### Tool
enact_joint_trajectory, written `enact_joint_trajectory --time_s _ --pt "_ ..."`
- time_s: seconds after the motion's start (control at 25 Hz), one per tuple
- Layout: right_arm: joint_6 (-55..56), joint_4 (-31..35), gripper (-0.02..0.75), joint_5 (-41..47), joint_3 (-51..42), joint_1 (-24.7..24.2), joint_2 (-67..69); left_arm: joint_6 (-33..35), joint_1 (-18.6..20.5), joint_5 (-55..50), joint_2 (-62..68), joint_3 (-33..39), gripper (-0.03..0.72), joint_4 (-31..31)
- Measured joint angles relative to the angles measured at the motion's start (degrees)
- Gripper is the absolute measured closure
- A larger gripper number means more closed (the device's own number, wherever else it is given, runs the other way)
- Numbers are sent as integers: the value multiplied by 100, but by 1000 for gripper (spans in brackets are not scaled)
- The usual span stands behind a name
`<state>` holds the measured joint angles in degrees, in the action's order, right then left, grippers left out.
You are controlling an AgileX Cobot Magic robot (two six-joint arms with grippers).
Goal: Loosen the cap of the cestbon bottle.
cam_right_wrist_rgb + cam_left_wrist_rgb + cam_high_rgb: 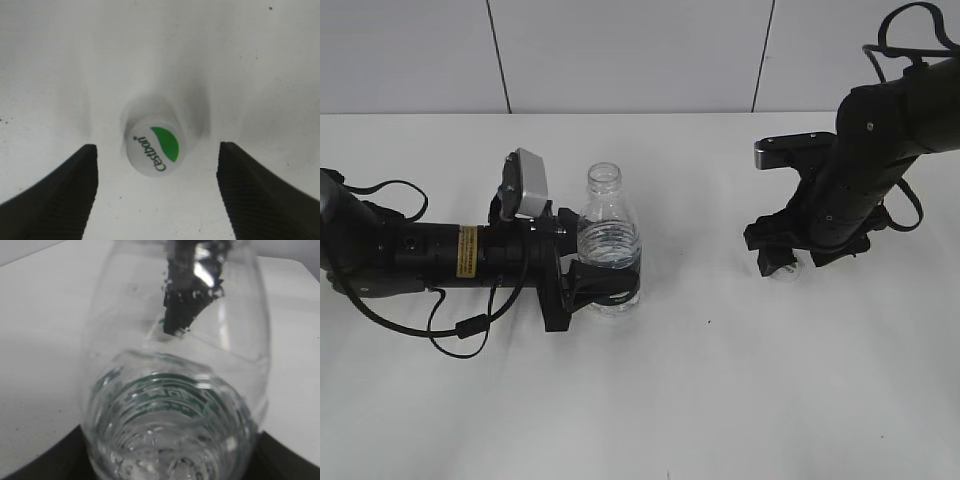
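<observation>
Cestbon bottle [608,240] upright on white table [720,400], neck open, uncapped; clamped at lower body by left gripper [603,285], arm lying low left of bottle. Left wrist view: mostly bottle [175,405] close-up, water inside. Right wrist view reveals cap [155,147] flat on table, well right of bottle, untouched between spread fingers [55,195] of right gripper [782,262].

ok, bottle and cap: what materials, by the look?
The cestbon bottle: clear thin plastic, glossy; the table shows through its ribbed wall. The cap: opaque white plastic, probably, smooth matte top with a printed green mark. It lies on the table between the right gripper's open fingers.
</observation>
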<state>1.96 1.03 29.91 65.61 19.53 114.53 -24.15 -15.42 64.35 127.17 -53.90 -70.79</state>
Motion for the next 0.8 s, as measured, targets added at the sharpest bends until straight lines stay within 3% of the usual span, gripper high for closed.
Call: enact_joint_trajectory --time_s 0.24,0.4,0.48,0.8 --pt "0 5 158 0 0 0 0 0 0 0 0 0 263 6" --pt "0 5 157 6 0 0 0 -58 0 -94 0 0 68 139" --pt "0 5 157 26 0 0 4 -63 0 -114 0 0 22 164" --pt "-6 5 157 114 0 0 -43 -67 347 -136 -106 175 15 -52"
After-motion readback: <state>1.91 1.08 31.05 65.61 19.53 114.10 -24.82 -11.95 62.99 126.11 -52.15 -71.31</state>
